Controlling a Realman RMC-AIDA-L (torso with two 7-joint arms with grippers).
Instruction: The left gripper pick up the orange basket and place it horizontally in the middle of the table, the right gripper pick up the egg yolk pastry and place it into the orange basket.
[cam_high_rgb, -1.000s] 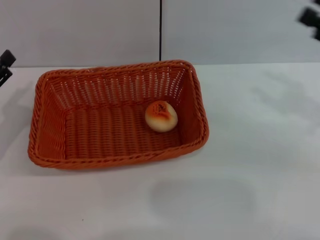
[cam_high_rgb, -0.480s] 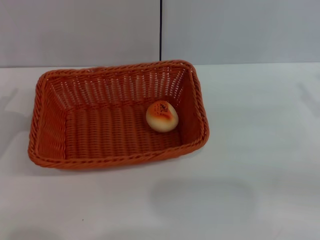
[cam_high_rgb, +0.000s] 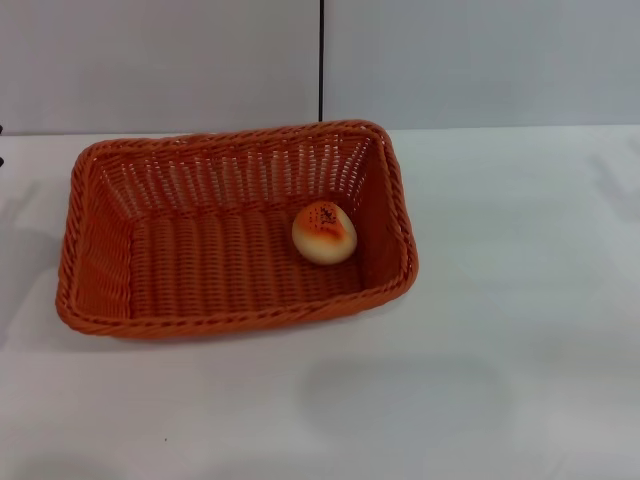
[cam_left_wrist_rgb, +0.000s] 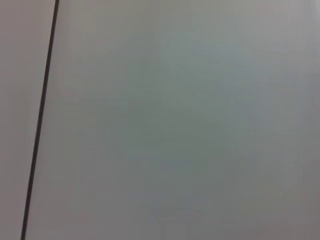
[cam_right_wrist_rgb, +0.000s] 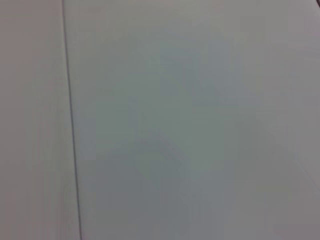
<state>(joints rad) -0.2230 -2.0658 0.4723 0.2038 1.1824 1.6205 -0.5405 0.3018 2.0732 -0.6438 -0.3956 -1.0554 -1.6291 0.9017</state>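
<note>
The orange basket (cam_high_rgb: 200, 270) lies lengthwise across the middle of the white table (cam_high_rgb: 500, 380) in the head view. The egg yolk pastry (cam_high_rgb: 324, 232) rests inside it, on the basket floor near the right end wall. Only a sliver of the left gripper shows, at the far left edge of the head view. Both wrist views show only a plain grey wall with a thin dark seam, and no fingers.
A grey wall with a vertical dark seam (cam_high_rgb: 321, 60) stands behind the table. White tabletop runs in front of the basket and to its right.
One second ago black parts of the arms showed at the far left edge and the top right corner of the head view; the right one has left the picture, and only a sliver of the left one still shows. Basket and pastry have stayed put.
</note>
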